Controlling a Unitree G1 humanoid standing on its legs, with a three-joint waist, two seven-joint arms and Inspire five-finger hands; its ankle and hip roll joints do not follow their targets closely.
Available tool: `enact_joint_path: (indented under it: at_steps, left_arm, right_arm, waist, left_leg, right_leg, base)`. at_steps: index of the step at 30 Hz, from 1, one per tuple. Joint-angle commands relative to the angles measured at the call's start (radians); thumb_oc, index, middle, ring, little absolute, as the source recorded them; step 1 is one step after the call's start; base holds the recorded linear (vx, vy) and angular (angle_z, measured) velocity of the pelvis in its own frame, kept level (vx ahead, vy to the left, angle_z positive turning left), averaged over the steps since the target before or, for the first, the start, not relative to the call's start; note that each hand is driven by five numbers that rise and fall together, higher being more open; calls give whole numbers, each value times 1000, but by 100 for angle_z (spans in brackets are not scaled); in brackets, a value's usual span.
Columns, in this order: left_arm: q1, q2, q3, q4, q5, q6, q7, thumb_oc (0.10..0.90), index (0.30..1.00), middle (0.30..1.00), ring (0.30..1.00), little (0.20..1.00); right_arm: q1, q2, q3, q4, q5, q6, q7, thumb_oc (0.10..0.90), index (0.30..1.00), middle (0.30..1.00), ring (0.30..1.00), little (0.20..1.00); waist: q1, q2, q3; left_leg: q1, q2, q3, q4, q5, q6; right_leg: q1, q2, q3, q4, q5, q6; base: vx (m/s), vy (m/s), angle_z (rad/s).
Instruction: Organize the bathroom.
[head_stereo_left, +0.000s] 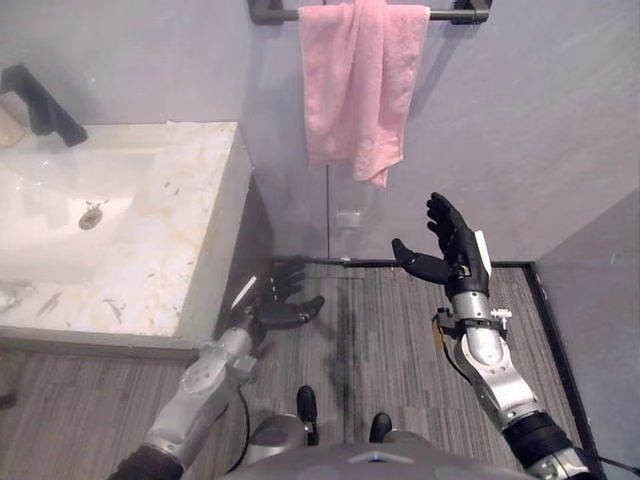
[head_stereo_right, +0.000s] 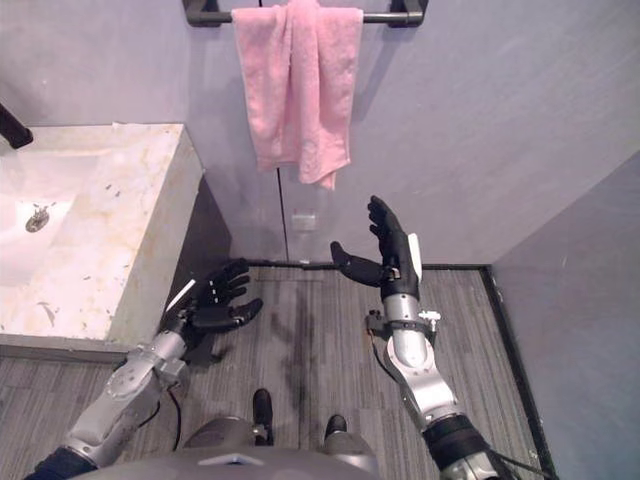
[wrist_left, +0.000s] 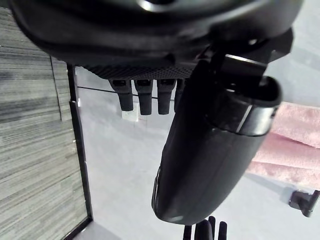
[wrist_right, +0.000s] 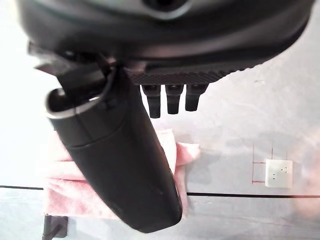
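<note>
Grey wall is faced, with a pink towel draped over a dark towel bar and a marble sink counter set at the left. Below the towel and apart from it, the right hand is raised with fingers spread wide and nothing held. Lower down beside the counter's end, the left hand is kept loosely open and empty above the striped floor.

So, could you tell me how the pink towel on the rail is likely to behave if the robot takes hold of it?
The pink towel hangs in soft folds over the dark rail, so it is probably floppy and will drape from whichever hand grips it. It looks thin, so likely light. Draped loosely and unevenly, it may slide off the rail if tugged on one side.
</note>
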Motion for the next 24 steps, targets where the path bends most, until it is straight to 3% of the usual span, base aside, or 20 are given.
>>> enact_joint_path:
  at_steps: [1, 3, 6, 7, 8, 9, 10, 12, 16, 18, 21, 22, 24]
  left_arm:
    - [-67, 24, 15, -112, -19, -133, -51, 800, 900, 900, 900, 900]
    - [-83, 29, 2, -114, 10, -140, -47, 800, 900, 900, 900, 900]
    - [-113, 41, -17, -125, 28, -141, -23, 800, 900, 900, 900, 900]
    - [-125, 54, -7, -142, 23, -139, -31, 800, 900, 900, 900, 900]
    - [-124, 54, -4, -155, 20, -133, -24, 800, 900, 900, 900, 900]
    - [-124, 54, -4, -155, 20, -133, -24, 800, 900, 900, 900, 900]
    - [-124, 55, 2, -168, 17, -127, -12, 800, 900, 900, 900, 900]
    - [-142, 50, 2, -165, 24, -122, -4, 800, 900, 900, 900, 900]
    - [-164, 49, 2, -160, 28, -116, -20, 800, 900, 900, 900, 900]
    - [-164, 54, 0, -168, 11, -117, -13, 800, 900, 900, 900, 900]
    - [-167, 41, 7, -174, -16, -118, -46, 800, 900, 900, 900, 900]
    - [-167, 39, 4, -183, -18, -136, -73, 800, 900, 900, 900, 900]
    - [-169, 38, 5, -192, -35, -140, -103, 800, 900, 900, 900, 900]
  right_arm:
    - [-91, -8, -49, -113, 32, -129, 4, 800, 900, 900, 900, 900]
    - [-92, -6, -59, -117, 21, -134, -8, 800, 900, 900, 900, 900]
    - [-127, -3, -67, -115, -5, -117, -14, 800, 900, 900, 900, 900]
    - [-167, -21, -79, -118, 27, -93, -4, 800, 900, 900, 900, 900]
    - [-177, -22, -84, -117, 31, -89, -2, 800, 900, 900, 900, 900]
    - [-177, -22, -84, -117, 31, -89, -2, 800, 900, 900, 900, 900]
    - [-206, -34, -100, -124, 31, -68, 10, 800, 900, 900, 900, 900]
    - [-234, -48, -122, -128, 55, -40, 33, 800, 900, 900, 900, 900]
    - [-281, -75, -137, -100, 78, -11, 40, 800, 900, 900, 900, 900]
    - [-309, -87, -133, -97, 90, 16, 35, 800, 900, 900, 900, 900]
    - [-316, -106, -132, -105, 94, 35, 51, 800, 900, 900, 900, 900]
    - [-320, -116, -137, -100, 91, 45, 55, 800, 900, 900, 900, 900]
    - [-326, -127, -140, -86, 104, 54, 80, 800, 900, 900, 900, 900]
  waist:
    - [1, 29, -36]
    - [-12, 32, -23]
    - [-11, 19, -16]
    - [-11, 0, -11]
    - [-15, -12, -11]
    - [-15, -12, -11]
    - [-28, -18, -4]
    - [-40, -14, 4]
    - [-38, -46, -14]
    - [-38, -57, -30]
    - [-34, -60, -45]
    - [-29, -67, -44]
    - [-26, -74, -38]
  left_leg:
    - [-25, -29, -74, 48, -65, 29]
    - [-4, -35, -92, 35, -71, 35]
    - [19, -36, -110, 29, -85, 19]
    - [41, -45, -113, 26, -116, 8]
    - [50, -55, -111, 28, -134, 6]
    - [50, -55, -111, 28, -134, 6]
    - [83, -54, -110, 38, -169, 10]
    - [117, -45, -129, 49, -194, 19]
    - [104, -48, -166, 100, -225, 22]
    - [116, -20, -157, 139, -245, 1]
    - [91, 18, -140, 246, -179, -41]
    - [40, 30, -135, 354, -134, -63]
    - [5, 32, -124, 427, -132, -64]
  right_leg:
    - [-240, -8, 8, 515, 3, 33]
    - [-290, -17, 26, 554, 21, 34]
    - [-256, -55, -1, 335, 26, 29]
    - [-241, -82, 0, 105, 102, 57]
    - [-256, -96, 7, 32, 153, 74]
    - [-256, -96, 7, 32, 153, 74]
    - [-295, -90, 31, -73, 216, 92]
    - [-350, -77, 53, -48, 221, 85]
    - [-297, -60, 71, -33, 205, 84]
    - [-274, -52, 69, 9, 178, 77]
    - [-221, -32, 43, -12, 148, 40]
    - [-189, -23, 37, -22, 129, 17]
    - [-169, -19, 35, -19, 114, 0]
  base:
    - [151, 32, -25]
    - [226, -72, -10]
    - [338, -220, 18]
    - [408, -296, 1]
    - [354, -261, -2]
    - [388, -248, 1]
    - [395, -239, 5]
    - [474, -339, 15]
    - [303, -368, 53]
    - [270, -372, 69]
    - [226, -295, 32]
    - [190, -288, 7]
    - [169, -249, 4]
